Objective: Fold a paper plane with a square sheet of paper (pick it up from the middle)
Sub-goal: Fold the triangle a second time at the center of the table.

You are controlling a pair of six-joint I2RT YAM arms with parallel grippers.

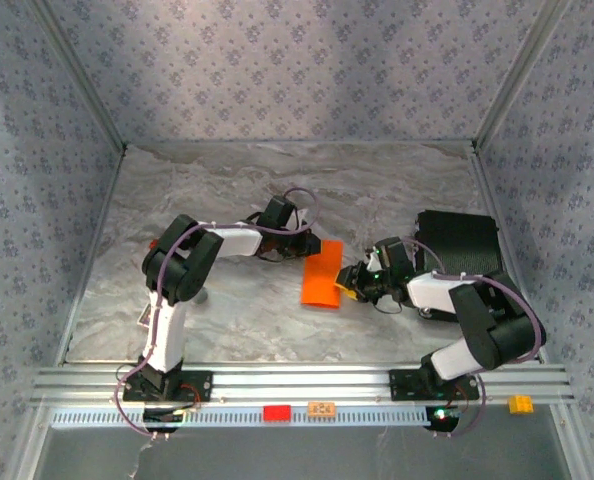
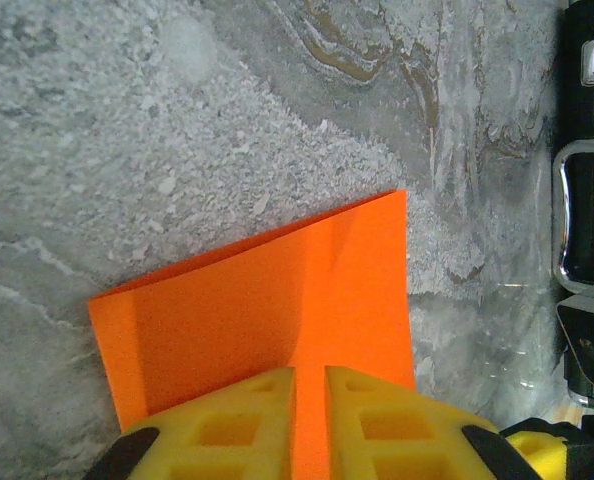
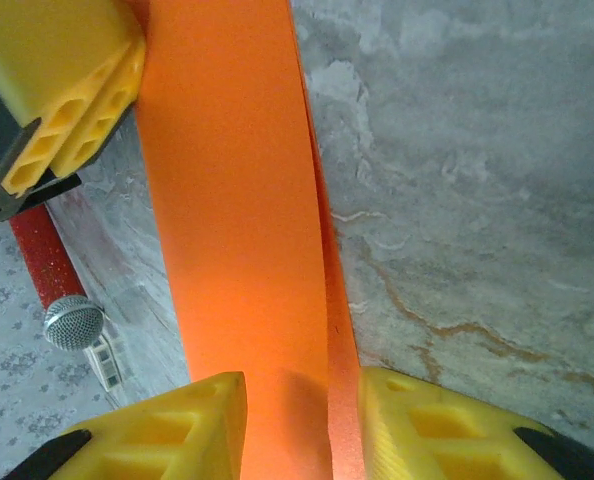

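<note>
The square sheet of paper (image 1: 320, 276) is bright orange and lies folded double into a long rectangle at mid-table. My left gripper (image 1: 310, 247) is at its far end. In the left wrist view the yellow fingers (image 2: 377, 420) of this gripper (image 2: 310, 372) stand close together, over the paper (image 2: 277, 290). My right gripper (image 1: 349, 283) is at the sheet's near right edge. Its jaws (image 3: 302, 380) stand apart, with the two orange layers (image 3: 237, 200) running loosely between them. The left gripper's yellow finger (image 3: 67, 90) shows at the top left of the right wrist view.
A black case (image 1: 460, 245) with metal latches (image 2: 567, 210) sits right of the paper, behind the right arm. A red cylinder with a grey tip (image 3: 55, 290) and a small white card (image 3: 112, 355) lie to the left. Small blocks (image 1: 276, 412) rest on the front rail.
</note>
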